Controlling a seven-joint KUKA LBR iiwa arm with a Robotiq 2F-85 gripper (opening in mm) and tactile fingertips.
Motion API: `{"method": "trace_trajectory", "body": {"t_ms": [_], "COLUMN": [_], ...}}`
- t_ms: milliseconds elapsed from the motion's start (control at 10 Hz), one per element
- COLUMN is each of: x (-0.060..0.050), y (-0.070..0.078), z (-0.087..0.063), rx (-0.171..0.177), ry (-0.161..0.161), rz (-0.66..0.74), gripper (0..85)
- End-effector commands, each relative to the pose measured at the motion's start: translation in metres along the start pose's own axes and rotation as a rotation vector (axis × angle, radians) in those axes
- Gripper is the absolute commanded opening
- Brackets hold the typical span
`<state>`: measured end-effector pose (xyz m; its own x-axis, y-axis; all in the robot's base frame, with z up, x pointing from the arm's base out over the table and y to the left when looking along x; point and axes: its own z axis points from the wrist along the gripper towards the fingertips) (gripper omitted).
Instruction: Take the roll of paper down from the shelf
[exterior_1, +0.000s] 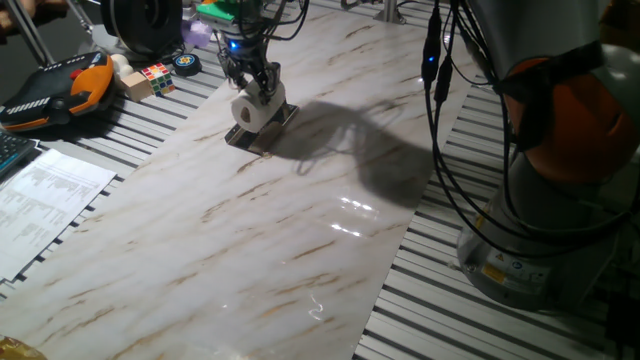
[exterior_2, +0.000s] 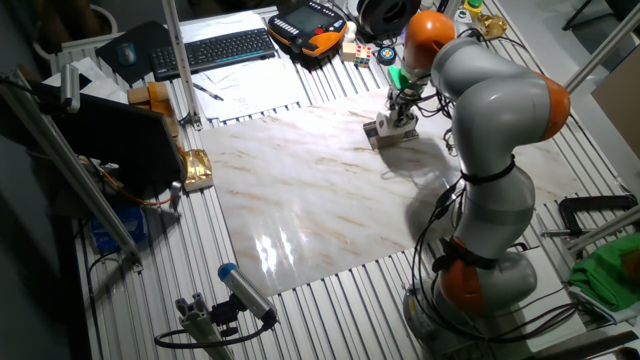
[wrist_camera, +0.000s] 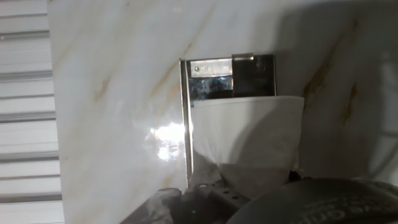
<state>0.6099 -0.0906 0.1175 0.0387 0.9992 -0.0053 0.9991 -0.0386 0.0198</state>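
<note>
The roll of paper (exterior_1: 250, 109) is white and lies on the low dark shelf (exterior_1: 268, 128) at the far side of the marble board. My gripper (exterior_1: 260, 88) comes down onto the roll from above, with its fingers shut on the roll's upper part. In the hand view the roll (wrist_camera: 249, 140) fills the middle and runs down between the dark fingers (wrist_camera: 205, 196); the shelf's metal frame (wrist_camera: 211, 78) shows behind it. I cannot tell whether the roll still rests on the shelf. In the other fixed view the roll (exterior_2: 384, 122) and shelf (exterior_2: 395, 135) are small under the gripper (exterior_2: 400, 106).
A colour cube (exterior_1: 157, 76), a tape roll (exterior_1: 186, 63) and an orange and black pendant (exterior_1: 60, 88) lie left of the shelf. Papers (exterior_1: 45, 195) lie at the board's left edge. The arm's base (exterior_1: 540, 220) and cables (exterior_1: 440, 120) stand at the right.
</note>
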Motion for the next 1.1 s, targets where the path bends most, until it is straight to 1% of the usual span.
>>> {"method": "trace_trajectory", "body": {"t_ms": [0,400,800,1000], "x": [0.003,0.021,0.041,0.051], "y": [0.000,0.001,-0.003,-0.005], "z": [0.000,-0.004,0.000,0.000], "rx": [0.001,0.002,-0.005,-0.010], "ry": [0.000,-0.011,-0.015,-0.022], "rz": [0.004,0.020,0.039,0.048], "gripper": [0.7,0.7,0.7,0.7]}}
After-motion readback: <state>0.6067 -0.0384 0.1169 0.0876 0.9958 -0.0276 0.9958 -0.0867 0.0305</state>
